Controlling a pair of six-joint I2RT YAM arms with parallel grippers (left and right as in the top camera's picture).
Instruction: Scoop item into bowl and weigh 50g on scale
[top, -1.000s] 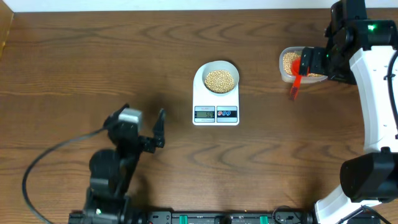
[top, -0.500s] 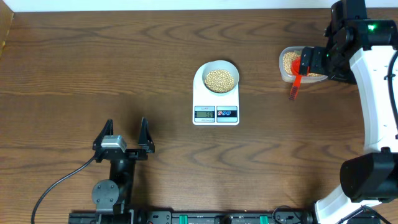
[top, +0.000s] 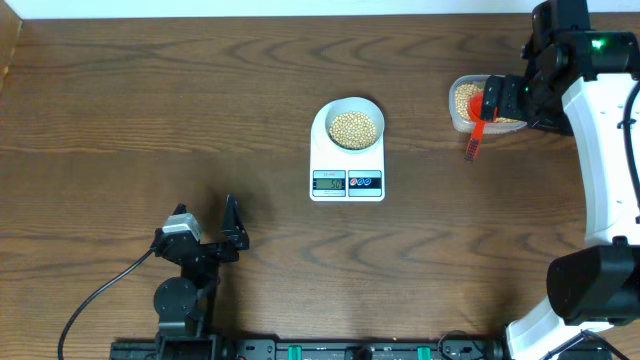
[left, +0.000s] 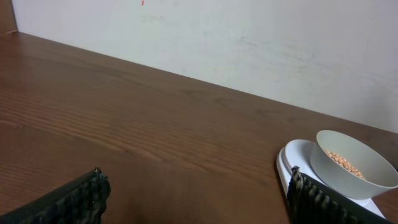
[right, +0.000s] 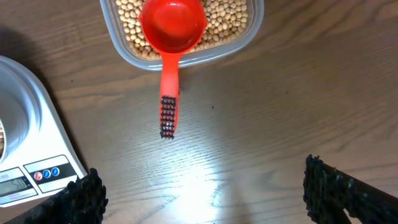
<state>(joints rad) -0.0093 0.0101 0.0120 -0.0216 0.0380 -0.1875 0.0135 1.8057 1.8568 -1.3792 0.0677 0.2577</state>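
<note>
Near left: my left hand (top: 205, 205) is spread open, holding nothing, over the tabletop (top: 120, 120). Centre: the scale (top: 347, 163) carries the bowl (left: 339, 171) of beans (top: 354, 129); I can't read the display digits. Far right: a clear tub (right: 205, 58) of beans with a red scoop (right: 172, 25) resting inside; right hand (right: 211, 190) wide apart, empty.
</note>
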